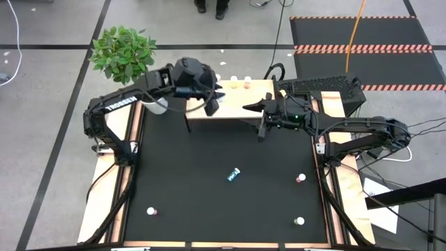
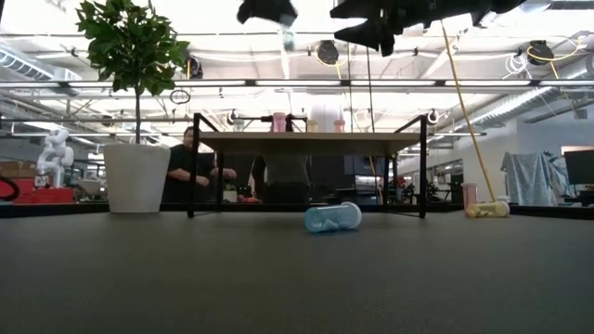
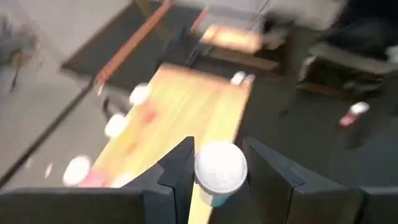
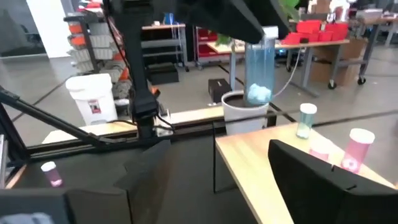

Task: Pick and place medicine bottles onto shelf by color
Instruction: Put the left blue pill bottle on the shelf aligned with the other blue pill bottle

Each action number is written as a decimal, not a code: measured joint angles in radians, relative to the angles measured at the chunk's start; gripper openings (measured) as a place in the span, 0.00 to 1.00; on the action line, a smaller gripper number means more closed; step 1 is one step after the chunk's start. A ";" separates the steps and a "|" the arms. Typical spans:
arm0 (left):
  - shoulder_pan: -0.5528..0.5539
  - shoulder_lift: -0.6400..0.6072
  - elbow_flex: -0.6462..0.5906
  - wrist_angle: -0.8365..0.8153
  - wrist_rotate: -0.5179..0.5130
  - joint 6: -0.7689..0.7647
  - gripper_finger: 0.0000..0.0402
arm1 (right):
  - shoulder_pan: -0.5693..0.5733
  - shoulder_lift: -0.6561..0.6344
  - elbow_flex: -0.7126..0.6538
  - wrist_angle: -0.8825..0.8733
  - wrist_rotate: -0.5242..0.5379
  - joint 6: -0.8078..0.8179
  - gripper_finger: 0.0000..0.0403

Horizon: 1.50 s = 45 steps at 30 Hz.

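White-capped and teal-bodied, a small bottle [image 3: 219,173] sits clamped between the fingers of the left gripper [image 1: 211,97], which hangs above the left front edge of the wooden shelf [image 1: 237,109]. The right gripper [image 1: 255,108] hovers over the shelf's right front part with its fingers apart and nothing between them. Near the shelf's back edge stand a pale green bottle [image 4: 305,121] and a pink one [image 4: 356,149], with bare wood in front of them. Below, the black worktop [image 1: 202,174] is mostly open: a teal bottle [image 1: 233,174] lies on its side near the middle, a pink one [image 1: 300,178] stands to the right, and two more [image 1: 151,210] [image 1: 299,221] stand near the front corners, all well apart.
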 joint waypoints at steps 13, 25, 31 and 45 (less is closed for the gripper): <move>0.270 -0.090 -0.274 0.018 0.042 0.002 0.33 | 0.000 0.000 0.000 -0.136 0.001 0.051 0.67; 0.366 -0.199 -0.717 0.465 0.103 0.008 0.33 | -0.013 0.000 0.000 -0.149 0.055 0.033 0.67; 0.368 -0.203 -0.761 0.520 0.113 0.041 0.33 | -0.041 0.000 0.000 -0.149 0.053 0.036 0.67; 0.372 -0.200 -0.764 0.500 0.113 0.079 0.40 | -0.080 0.000 0.000 -0.149 0.048 0.052 0.67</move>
